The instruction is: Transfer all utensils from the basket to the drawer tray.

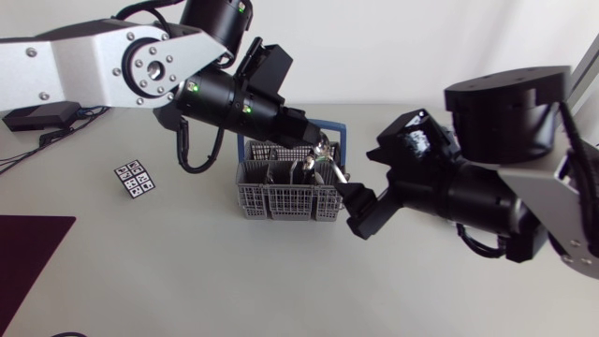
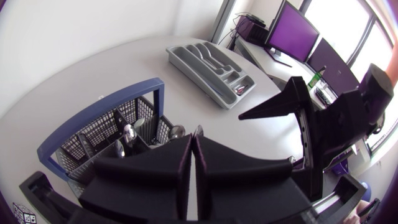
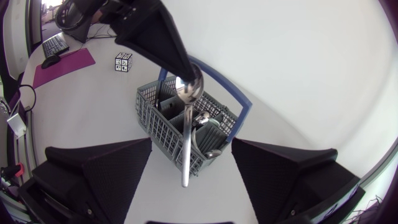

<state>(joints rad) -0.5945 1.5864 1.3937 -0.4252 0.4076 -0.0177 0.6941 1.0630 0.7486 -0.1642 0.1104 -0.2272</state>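
The grey wire basket [image 1: 281, 198] with a blue handle stands mid-table, and several utensils [image 2: 129, 133] stick up in it. My left gripper [image 1: 318, 150] hovers over its right end, shut on the bowl of a silver spoon [image 3: 186, 143] that hangs handle-down. My right gripper [image 3: 189, 180] is open just right of the basket [image 3: 168, 121]. The spoon's handle hangs between its wide-apart fingers without touching either. The grey drawer tray [image 2: 211, 65] lies beyond the basket [image 2: 106, 134] in the left wrist view. The head view does not show the tray.
A small black-and-white patterned cube [image 1: 134, 178] sits left of the basket. A dark purple mat [image 1: 28, 239] lies at the table's left front edge. A black device with cables [image 1: 37, 114] rests at the far left.
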